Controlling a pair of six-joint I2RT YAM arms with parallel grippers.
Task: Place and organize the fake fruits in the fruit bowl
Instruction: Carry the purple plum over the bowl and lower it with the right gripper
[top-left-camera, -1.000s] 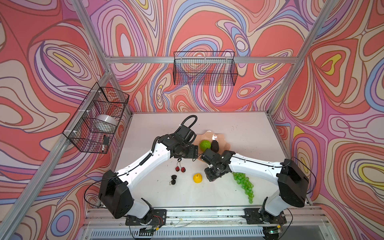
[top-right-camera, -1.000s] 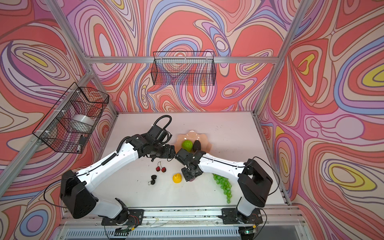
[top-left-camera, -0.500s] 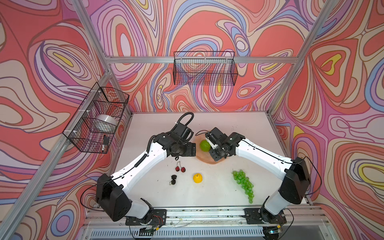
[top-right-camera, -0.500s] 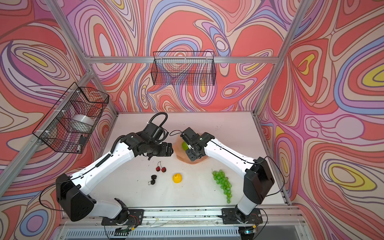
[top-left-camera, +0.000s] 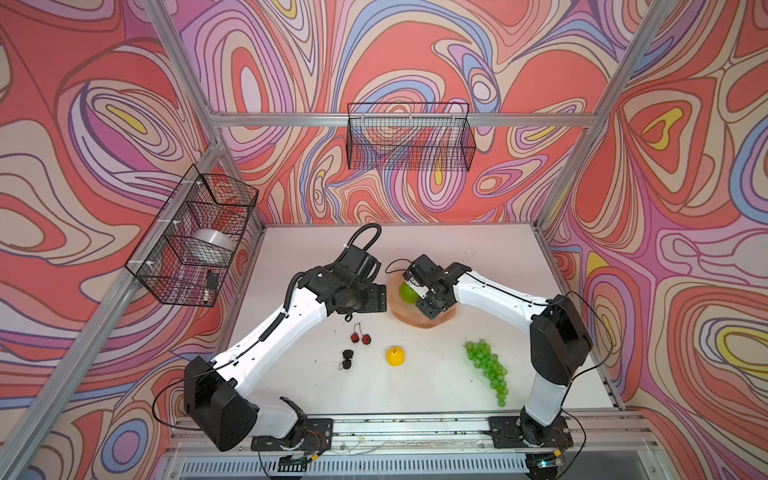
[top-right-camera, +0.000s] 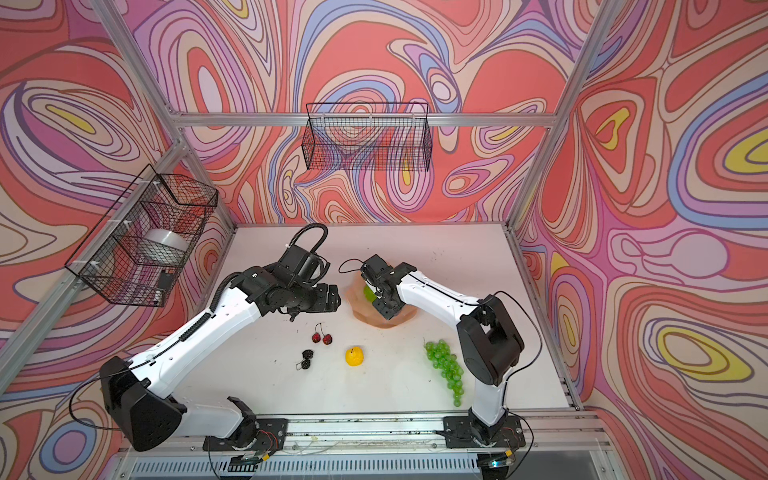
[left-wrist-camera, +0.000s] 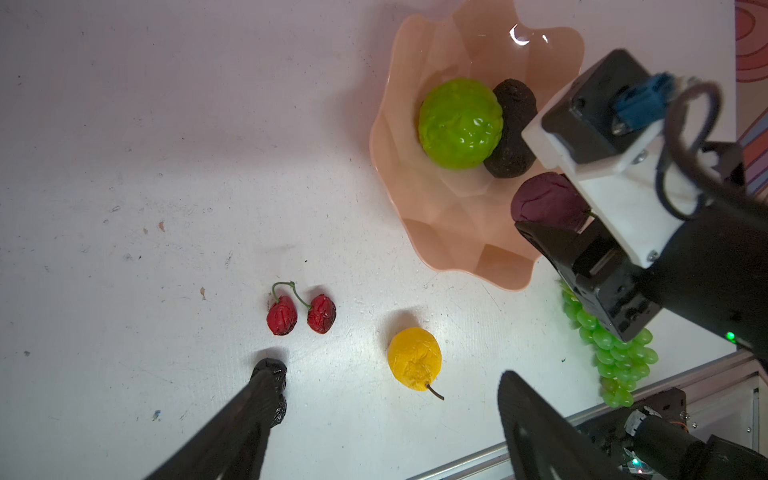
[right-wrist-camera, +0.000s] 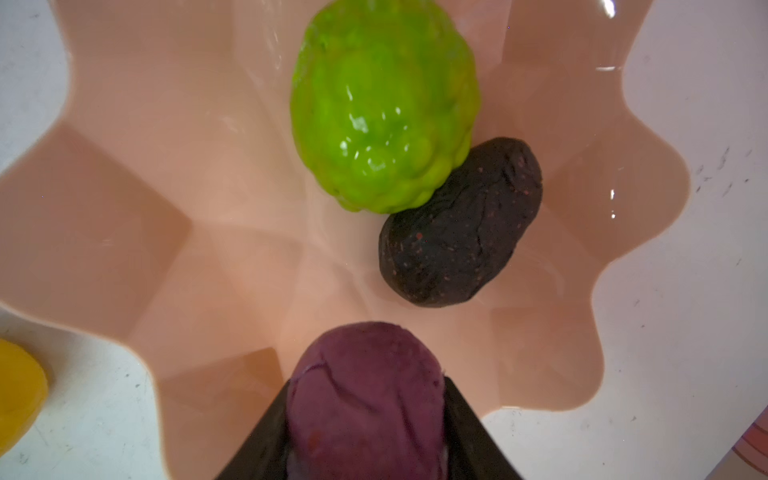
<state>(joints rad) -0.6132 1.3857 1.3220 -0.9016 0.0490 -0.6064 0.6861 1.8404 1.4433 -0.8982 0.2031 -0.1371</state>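
Purple bumpy ball (right-wrist-camera: 365, 399) gripped over the fruit bowl (right-wrist-camera: 124, 208).
The right jaws are half closed on it; inside the bowl, the bumpy lime-green ball (left-wrist-camera: 459, 124) touches the dark avocado (left-wrist-camera: 513, 137). The left jaws gape wide and empty above the bench (top-left-camera: 436, 249), where the cherry pair (left-wrist-camera: 301, 313), black berries (top-left-camera: 347, 359), yellow fruit (left-wrist-camera: 413, 357) and grape bunch (top-left-camera: 486, 365) lie.

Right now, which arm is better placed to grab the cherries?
Left. The left gripper is open and close to the cherries; the right gripper is shut on the purple fruit over the bowl.
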